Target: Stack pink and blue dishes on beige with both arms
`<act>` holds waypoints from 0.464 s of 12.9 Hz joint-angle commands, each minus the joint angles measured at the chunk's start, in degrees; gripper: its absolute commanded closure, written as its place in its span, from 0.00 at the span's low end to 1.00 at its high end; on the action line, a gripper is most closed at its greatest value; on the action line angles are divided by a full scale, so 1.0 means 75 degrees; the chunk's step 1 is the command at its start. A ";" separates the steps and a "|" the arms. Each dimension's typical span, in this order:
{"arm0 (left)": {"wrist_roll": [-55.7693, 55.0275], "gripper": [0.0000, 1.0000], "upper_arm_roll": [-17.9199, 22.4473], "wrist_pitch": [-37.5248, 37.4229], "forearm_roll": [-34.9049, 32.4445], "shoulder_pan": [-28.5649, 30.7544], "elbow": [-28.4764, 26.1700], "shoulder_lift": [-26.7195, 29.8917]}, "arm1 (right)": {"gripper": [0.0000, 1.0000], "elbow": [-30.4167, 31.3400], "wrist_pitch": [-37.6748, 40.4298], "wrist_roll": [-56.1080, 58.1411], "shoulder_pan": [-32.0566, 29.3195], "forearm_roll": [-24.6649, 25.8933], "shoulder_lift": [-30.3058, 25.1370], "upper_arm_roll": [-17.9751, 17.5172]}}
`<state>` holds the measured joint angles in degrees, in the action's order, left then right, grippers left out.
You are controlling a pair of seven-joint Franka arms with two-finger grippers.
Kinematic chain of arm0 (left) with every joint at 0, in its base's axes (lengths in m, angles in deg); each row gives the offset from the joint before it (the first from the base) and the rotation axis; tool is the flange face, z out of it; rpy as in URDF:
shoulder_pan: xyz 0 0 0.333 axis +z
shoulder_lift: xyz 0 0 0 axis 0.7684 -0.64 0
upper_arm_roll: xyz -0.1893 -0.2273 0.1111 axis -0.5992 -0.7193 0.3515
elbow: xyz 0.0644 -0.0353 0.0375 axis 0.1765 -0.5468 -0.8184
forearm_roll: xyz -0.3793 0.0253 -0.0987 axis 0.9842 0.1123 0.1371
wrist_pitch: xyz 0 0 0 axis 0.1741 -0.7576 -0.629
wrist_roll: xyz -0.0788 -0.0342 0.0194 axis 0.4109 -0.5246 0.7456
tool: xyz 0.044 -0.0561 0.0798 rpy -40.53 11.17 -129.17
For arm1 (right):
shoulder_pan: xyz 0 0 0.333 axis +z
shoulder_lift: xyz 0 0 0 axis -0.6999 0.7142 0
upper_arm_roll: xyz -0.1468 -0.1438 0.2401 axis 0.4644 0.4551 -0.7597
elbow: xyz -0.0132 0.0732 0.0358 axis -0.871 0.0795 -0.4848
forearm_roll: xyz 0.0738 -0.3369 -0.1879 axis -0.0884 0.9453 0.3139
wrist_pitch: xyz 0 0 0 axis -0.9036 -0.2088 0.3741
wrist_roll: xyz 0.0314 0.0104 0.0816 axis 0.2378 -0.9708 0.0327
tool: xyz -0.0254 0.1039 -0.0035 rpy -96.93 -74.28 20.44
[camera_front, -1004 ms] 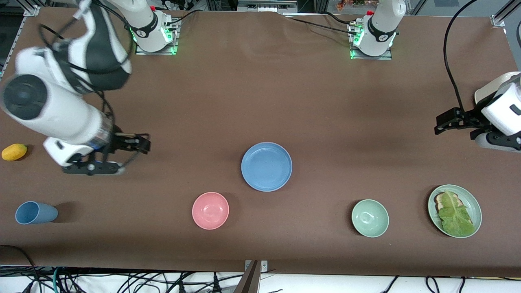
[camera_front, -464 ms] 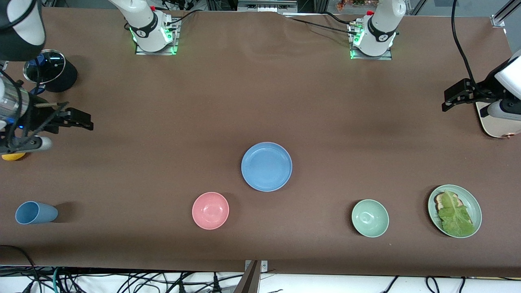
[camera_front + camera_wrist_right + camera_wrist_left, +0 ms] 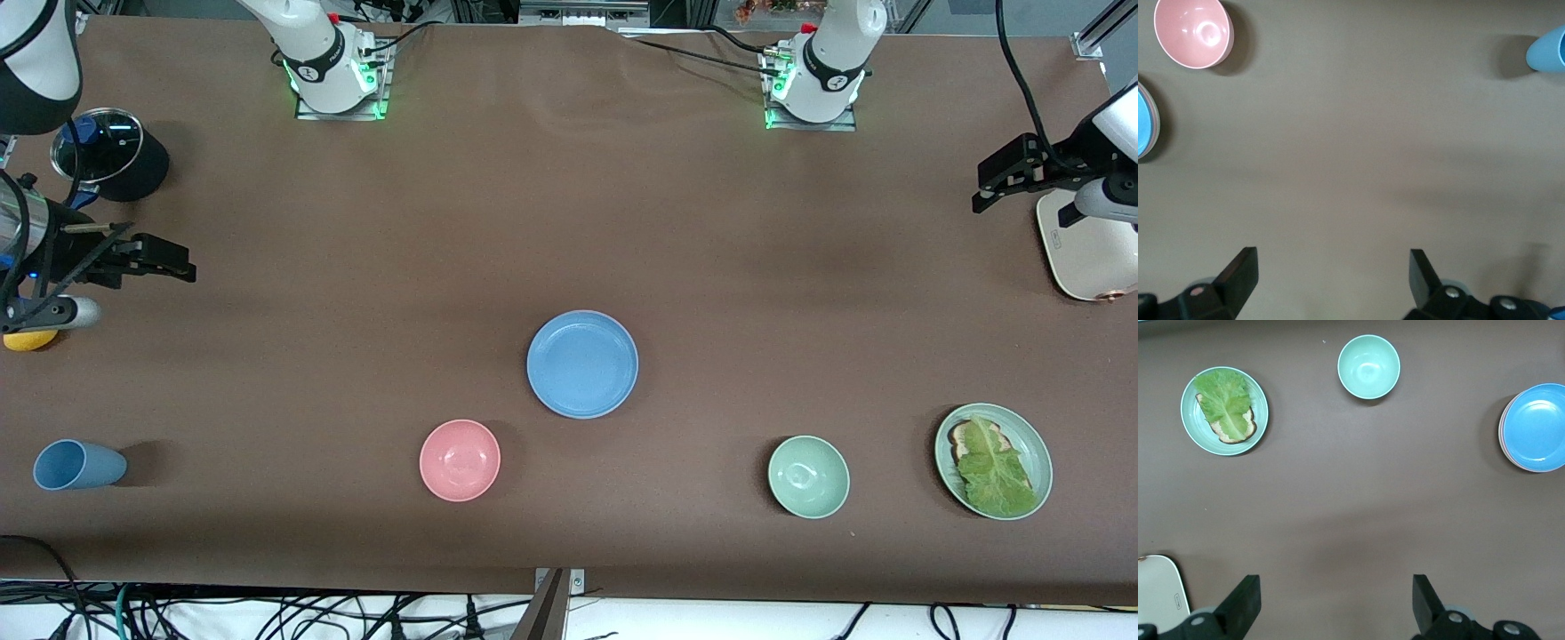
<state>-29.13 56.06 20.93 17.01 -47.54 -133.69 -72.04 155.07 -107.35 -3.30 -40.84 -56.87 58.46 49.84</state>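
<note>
Mid-table, blue plate seemingly topmost.

bowl beside plate stack

Glossy white arms; black cables

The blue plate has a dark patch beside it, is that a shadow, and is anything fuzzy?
Left wrist view: yes, a soft shadow hugs one edge of the blue plate, and a pale rim peeks out beneath. Front view: everything is sharp, and green lights glow at both arm bases. Right wrist view: the pink bowl and blue cup each cast a dark shadow.
</note>
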 commanded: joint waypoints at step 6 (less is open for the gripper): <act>0.0397 0.00 0.0030 -0.0030 -0.0248 0.0090 0.0024 -0.0191 | 0.00 0.0188 0.0364 -0.0011 0.0026 -0.0039 -0.0511 0.0004</act>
<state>-27.76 56.49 20.94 16.99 -47.11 -133.96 -72.96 155.48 -107.23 -3.37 -40.55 -56.87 58.01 49.70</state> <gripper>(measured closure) 0.000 0.000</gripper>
